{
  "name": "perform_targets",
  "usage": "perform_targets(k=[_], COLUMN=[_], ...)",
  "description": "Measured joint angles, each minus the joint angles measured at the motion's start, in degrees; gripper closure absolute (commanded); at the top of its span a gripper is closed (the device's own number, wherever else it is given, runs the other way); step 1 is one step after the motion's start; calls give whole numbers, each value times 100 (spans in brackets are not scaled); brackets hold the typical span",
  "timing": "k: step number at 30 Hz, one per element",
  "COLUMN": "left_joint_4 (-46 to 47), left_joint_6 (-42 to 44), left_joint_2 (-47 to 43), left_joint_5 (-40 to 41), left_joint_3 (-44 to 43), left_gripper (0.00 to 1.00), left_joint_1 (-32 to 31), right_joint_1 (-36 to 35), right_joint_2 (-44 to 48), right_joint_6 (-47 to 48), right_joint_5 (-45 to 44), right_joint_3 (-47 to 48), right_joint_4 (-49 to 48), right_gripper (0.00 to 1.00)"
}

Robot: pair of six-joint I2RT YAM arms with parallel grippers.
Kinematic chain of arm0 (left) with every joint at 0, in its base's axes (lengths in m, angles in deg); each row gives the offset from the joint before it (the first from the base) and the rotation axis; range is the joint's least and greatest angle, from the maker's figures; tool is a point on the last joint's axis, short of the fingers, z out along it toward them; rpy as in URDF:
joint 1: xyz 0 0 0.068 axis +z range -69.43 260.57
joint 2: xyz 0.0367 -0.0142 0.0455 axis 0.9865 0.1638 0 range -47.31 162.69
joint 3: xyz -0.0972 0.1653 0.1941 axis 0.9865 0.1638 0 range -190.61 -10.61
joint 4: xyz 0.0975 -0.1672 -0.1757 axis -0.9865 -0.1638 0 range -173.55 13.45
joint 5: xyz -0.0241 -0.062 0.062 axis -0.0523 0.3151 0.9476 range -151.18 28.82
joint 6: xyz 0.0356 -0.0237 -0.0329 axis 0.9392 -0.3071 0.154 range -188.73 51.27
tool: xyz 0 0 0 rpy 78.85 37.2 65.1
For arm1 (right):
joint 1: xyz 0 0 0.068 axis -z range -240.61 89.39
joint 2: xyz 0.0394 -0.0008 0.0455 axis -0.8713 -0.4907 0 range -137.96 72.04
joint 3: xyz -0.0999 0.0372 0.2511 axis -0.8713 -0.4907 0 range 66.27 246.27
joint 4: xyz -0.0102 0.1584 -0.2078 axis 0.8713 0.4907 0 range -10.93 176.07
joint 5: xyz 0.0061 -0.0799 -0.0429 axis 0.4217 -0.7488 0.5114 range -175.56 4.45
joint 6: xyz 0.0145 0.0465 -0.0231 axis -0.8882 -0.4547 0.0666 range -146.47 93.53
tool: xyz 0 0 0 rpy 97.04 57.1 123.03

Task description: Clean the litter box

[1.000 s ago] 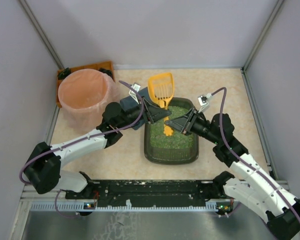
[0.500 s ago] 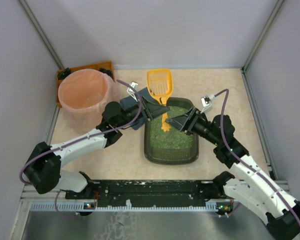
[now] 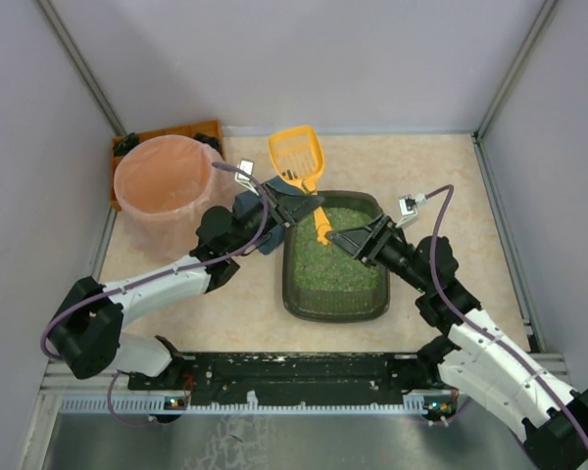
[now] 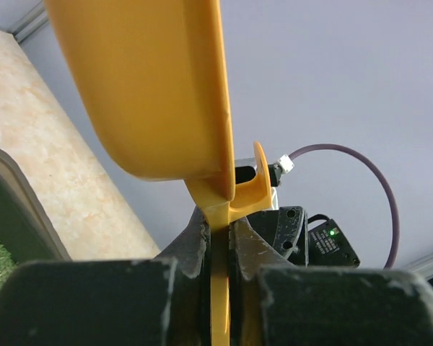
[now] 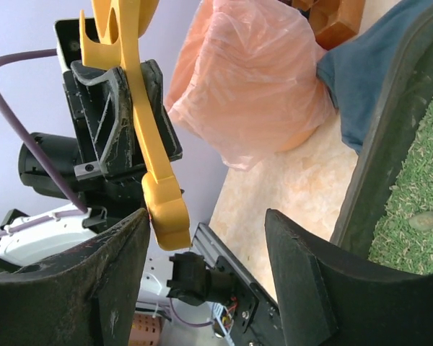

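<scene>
Below and just to the right of the left pincer (image 3: pixel 296 209) lies the litter box (image 3: pixel 335 315). Its long axis runs from the arms' bases toward the far wall, and green granules fill it. That pincer is clenched on the handle of a yellow scoop (image 3: pixel 296 157). The slotted head sticks out beyond the fingers, past the box's far-left corner, and the handle's free end pokes back over the granules. The right pincer (image 3: pixel 351 239) hangs released over the box's right half, grasping nothing, its tips facing the scoop handle. So the left arm looks placed to dig, and the scoop head would have to swing down to its right. A pale lump (image 5: pixel 424 220) shows in the litter beside the right pincer. Near the left pincer's left stands a pink bucket (image 3: pixel 162 186), with a blue cloth (image 3: pixel 247 209) between them. The worktop (image 3: pixel 441 186) is pale, stone-patterned and walled on three sides, so room looks tighter on the bucket side.
</scene>
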State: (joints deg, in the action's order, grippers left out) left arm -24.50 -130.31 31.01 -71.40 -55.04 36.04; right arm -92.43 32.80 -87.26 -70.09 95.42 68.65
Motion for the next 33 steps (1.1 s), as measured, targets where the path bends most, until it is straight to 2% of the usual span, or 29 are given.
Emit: perform_targets(k=[4,10,11,15,17,19,23,26,29,33], left_joint_4=[192,286,297,330,345,369,350,297,50,-632], left_joint_6=[-153,-262,-273,-293,-358,-417,-361,-177,107,748], left_joint_2=[129,313,319,321,321,321,321,273,11,-678], left_joint_5=[57,79,79,81,81,79,31,-50,-103,-96], left_joint_3=[-2,-2,-2,0,0,0,17,94,302,649], left_gripper=[100,100,100,98,91,84,52,32,25,20], left_joint_1=[-46,-144,-153,-173,-170,-170,-173,-173,-173,-173], right_joint_1=[-85,-146,-146,-149,-155,-155,-157,-177,-177,-166], right_joint_2=[-103,-356,-407,-529,-540,-540,-527,-457,-376,-291], right_joint_6=[-179,-369,-396,-498,-514,-535,-535,-507,-387,-63], right_joint_5=[-9,13,22,57,87,101,98,0,-118,-289], right_joint_3=[-136,-247,-249,-249,-249,-249,-247,-247,-199,170], right_joint_4=[-553,-1246,-1355,-1628,-1718,-1740,-1714,-1434,-988,-90], right_gripper=[42,58,62,89,99,100,100,100,100,100])
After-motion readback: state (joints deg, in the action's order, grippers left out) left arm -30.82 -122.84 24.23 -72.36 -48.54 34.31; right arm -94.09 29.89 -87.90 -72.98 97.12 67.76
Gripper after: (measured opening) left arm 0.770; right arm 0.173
